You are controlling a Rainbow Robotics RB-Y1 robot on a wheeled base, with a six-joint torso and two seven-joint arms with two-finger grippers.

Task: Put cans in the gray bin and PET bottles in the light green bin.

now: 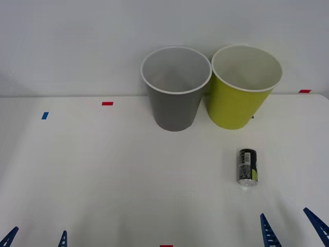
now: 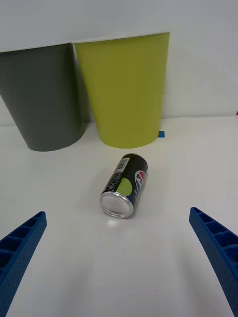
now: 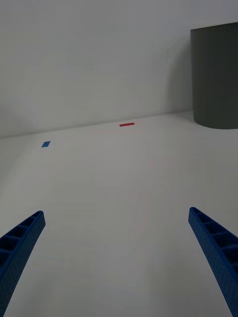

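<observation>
On the white table (image 1: 103, 170) a small black can (image 1: 247, 166) with a lime-green and white label lies on its side, right of centre, with one silver end turned toward the robot. It rests apart from both bins, a little nearer than the light green bin (image 1: 241, 90) and roughly in line with it. The gray bin (image 1: 175, 90) stands upright just to the left of the green one at the far edge of the table, their rims close together or touching. The right gripper (image 1: 293, 226) hovers low at the near right edge, its blue ribbed fingers (image 2: 22, 247) spread wide and holding nothing, with the can lying ahead of the gap between them. The left gripper (image 1: 36, 237) sits at the near left edge, its fingers also spread wide and empty, well apart from the can. Small red and blue tape marks (image 1: 107, 103) dot the tabletop.
</observation>
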